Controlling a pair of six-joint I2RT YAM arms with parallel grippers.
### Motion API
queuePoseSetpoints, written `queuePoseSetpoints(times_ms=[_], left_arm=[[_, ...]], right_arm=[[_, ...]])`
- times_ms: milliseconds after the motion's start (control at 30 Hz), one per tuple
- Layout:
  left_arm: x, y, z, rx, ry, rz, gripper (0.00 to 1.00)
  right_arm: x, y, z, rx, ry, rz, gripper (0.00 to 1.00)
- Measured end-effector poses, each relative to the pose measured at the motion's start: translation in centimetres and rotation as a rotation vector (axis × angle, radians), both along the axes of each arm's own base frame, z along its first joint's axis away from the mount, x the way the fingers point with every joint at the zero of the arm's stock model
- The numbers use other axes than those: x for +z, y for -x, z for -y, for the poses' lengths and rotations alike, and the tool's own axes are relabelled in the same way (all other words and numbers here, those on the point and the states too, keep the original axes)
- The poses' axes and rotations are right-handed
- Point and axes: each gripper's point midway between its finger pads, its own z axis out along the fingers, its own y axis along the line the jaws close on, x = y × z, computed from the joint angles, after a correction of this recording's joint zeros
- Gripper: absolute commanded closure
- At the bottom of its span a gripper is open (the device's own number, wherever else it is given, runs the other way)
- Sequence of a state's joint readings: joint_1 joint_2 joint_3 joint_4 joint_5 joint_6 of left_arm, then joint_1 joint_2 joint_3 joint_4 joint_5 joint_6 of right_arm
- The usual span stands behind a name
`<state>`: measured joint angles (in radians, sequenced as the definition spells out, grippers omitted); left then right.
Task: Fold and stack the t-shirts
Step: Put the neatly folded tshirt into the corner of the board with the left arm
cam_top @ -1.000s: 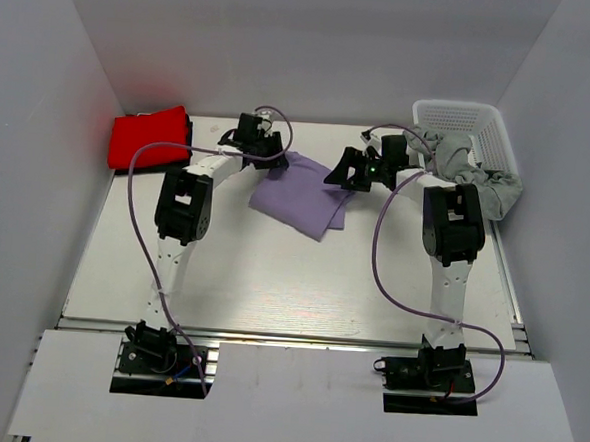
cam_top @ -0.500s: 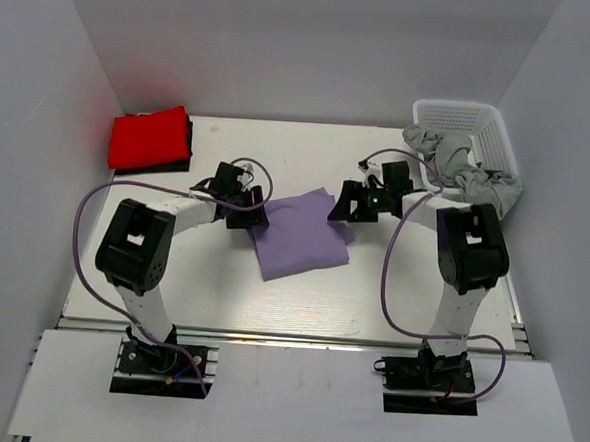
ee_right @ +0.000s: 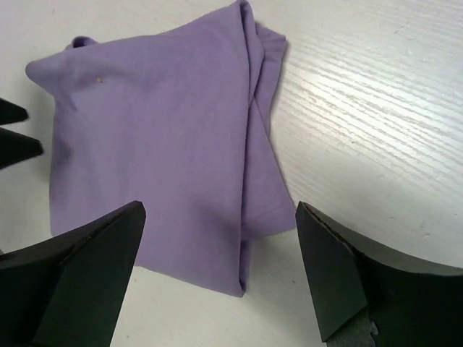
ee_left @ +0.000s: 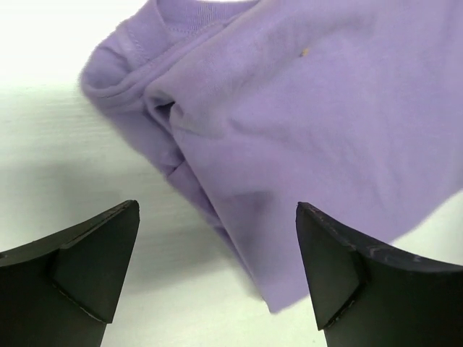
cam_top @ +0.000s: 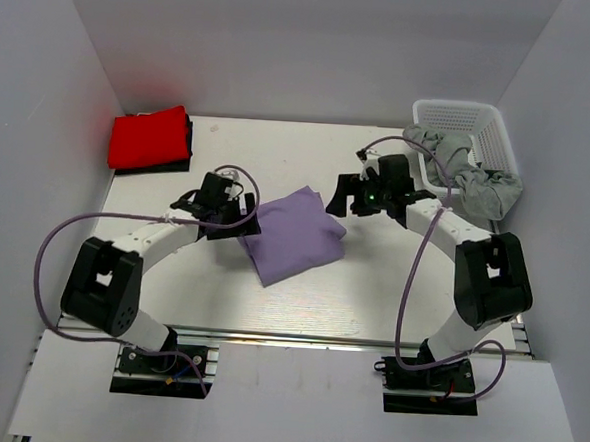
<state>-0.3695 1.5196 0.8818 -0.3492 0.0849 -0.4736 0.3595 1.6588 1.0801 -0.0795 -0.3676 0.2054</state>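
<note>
The lavender t-shirt (cam_top: 294, 236) lies folded mid-table, an uneven square with its neckline (ee_left: 181, 18) at one corner. My left gripper (cam_top: 241, 221) hovers at its left edge, open; in the left wrist view the gripper (ee_left: 217, 249) straddles a corner of the shirt (ee_left: 311, 108) without pinching it. My right gripper (cam_top: 340, 196) is at the back right corner, open, and in the right wrist view (ee_right: 221, 253) it looks down on the shirt's (ee_right: 159, 144) folded side. The red t-shirt (cam_top: 150, 138) lies folded at the back left, apart from both grippers.
A white lattice basket (cam_top: 481, 120) stands at the back right with grey cloth (cam_top: 473, 177) spilling over its front rim. A dark layer (cam_top: 186, 144) shows under the red shirt. White walls close in the left, back and right.
The left gripper carried the lavender shirt from the back toward the table's middle, then opened and let it go. The right gripper stayed open and followed beside the shirt.
</note>
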Motion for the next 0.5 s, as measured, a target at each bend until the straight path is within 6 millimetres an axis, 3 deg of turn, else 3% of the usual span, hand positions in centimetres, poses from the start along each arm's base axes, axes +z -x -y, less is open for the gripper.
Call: queuePoseSetpoints(times_ms=[167, 333, 433, 467, 500], left_arm=[[3.3, 0.0, -0.6, 0.046, 0.020, 0.095, 0.01], [2.6, 0.5, -1.0, 0.080, 0.019, 0.074, 0.01], [0.7, 0.9, -1.1, 0.090, 0.013, 0.031, 0.01], [-0.1, 1.1, -1.0, 0.091, 0.014, 0.015, 0.01], [-0.9, 1.3, -1.0, 0.092, 0.015, -0.002, 0.01]], right_arm=[[-2.1, 0.8, -1.3, 0.023, 0.038, -0.036, 0.11], [-6.3, 1.5, -1.7, 0.003, 0.130, -0.125, 0.15], [-7.8, 1.3, -1.2, -0.039, 0.188, -0.142, 0.26], [-8.0, 1.1, -1.1, -0.050, 0.198, -0.142, 0.42], [-8.0, 1.0, -1.0, -0.055, 0.206, -0.137, 0.52]])
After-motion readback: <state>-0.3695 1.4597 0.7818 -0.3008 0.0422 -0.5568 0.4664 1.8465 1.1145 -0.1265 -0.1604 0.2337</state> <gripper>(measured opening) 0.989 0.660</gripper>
